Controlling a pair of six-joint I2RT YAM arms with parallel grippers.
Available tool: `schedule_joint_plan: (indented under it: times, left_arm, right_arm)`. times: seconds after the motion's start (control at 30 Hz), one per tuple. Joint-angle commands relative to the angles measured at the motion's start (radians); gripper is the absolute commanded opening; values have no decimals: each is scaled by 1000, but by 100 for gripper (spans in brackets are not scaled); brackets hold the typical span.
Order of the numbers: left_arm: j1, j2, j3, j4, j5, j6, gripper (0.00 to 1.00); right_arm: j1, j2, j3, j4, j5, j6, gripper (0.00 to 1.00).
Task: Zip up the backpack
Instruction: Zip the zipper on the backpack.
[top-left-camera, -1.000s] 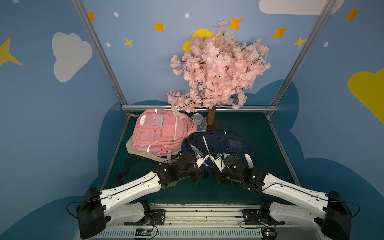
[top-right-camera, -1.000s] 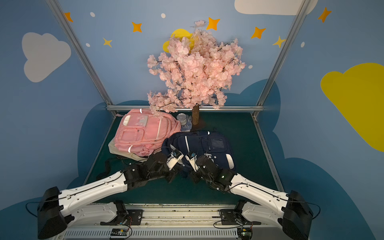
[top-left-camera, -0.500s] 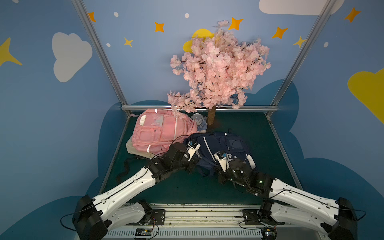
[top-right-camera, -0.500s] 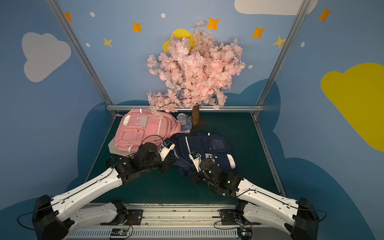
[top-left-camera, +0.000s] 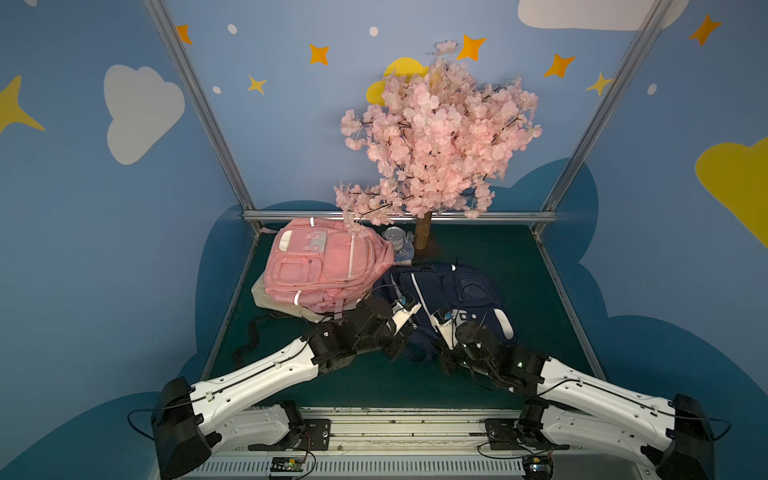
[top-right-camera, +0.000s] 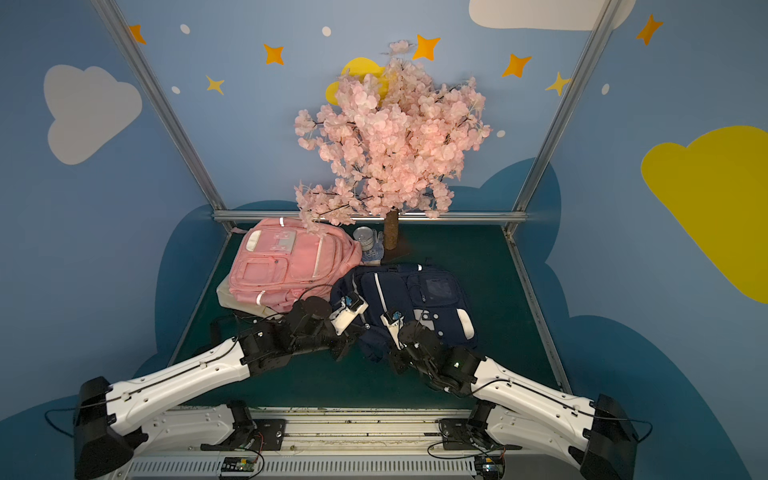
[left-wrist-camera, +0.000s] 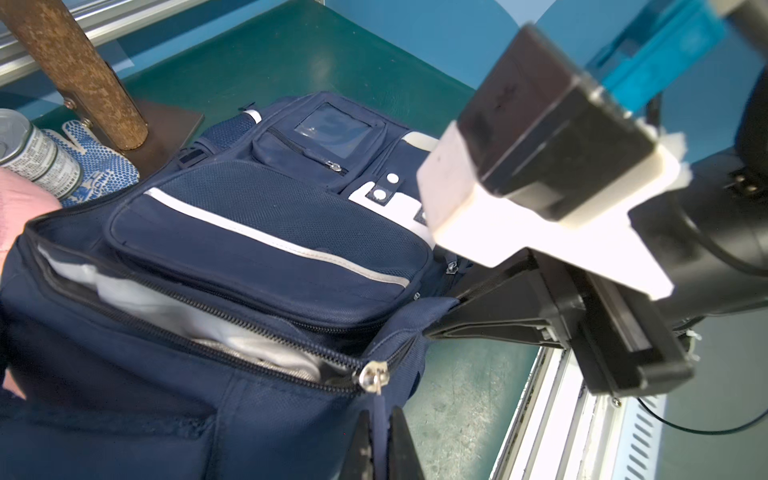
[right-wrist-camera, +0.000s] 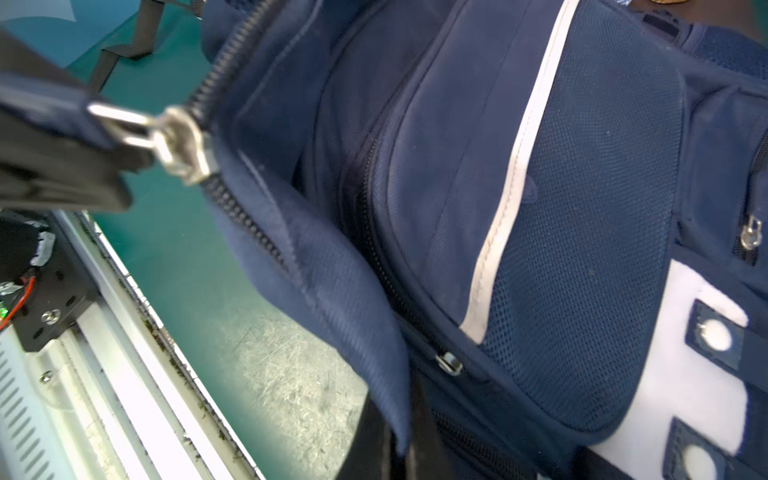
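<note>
one navy backpack (left-wrist-camera: 266, 232), unzipped, white fabric (left-wrist-camera: 166, 303) inside

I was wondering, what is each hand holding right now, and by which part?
The left hand pinches the zipper pull of the navy backpack; the right hand pinches a fabric fold beside the zipper.

My left gripper (left-wrist-camera: 381, 430) pinches the zipper pull (left-wrist-camera: 379, 405) of the navy backpack (left-wrist-camera: 266, 232). Past the slider (left-wrist-camera: 372, 375) the main zipper gapes, white lining showing. The right gripper (left-wrist-camera: 435, 328) clamps the fabric alongside.

White arms (top-left-camera: 257, 378), black joints (top-left-camera: 338, 351), thin cables (top-left-camera: 575, 384)
</note>
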Motion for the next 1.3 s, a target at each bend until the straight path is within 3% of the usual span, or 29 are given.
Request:
schedule_joint_plan:
  times: [0.0,0.1,0.33,0.43,0.53,0.57,0.7,0.77,0.87,1.07,1.13,1.27]
  left_arm:
    - [-15,8,106,53,-53,35,3]
    - [32,4,101,-7,-164,4,2]
    - [301,-50,65,-109,-180,-101,2]
    - [329,-46,63,-92,-138,-90,3]
    - [309,-48,46,-23,-7,-73,2]
    - [283,-49,41,-1,6,-63,3]
    - [143,-44,39,52,-10,-12,3]
    - [110,-48,34,78,4,-21,2]
    - [71,-66,14,127,30,-39,2]
    - [2,-62,16,138,47,-43,3]
    - [-13,-56,19,129,42,-40,2]
    - [2,-81,22,48,-116,-59,2]
  right_arm:
    - [-22,19,15,-91,107,32,0]
    - [-22,2,12,-111,115,31,0]
    - [-20,-28,-32,-118,87,16,0]
    - [-21,-27,-43,-100,39,4,0]
    - [-20,-30,-40,-91,13,0,0]
    - [-21,-36,-37,-89,1,-3,3]
    - [-20,-89,-29,-47,-70,-18,48]
    - [-20,-109,-27,-5,-122,-24,58]
    - [-20,-96,-21,52,-145,-21,63]
    - [-19,-10,15,152,-176,-16,64]
    - [-19,15,26,173,-184,-11,59]
    - [-20,66,74,72,-151,-27,31]
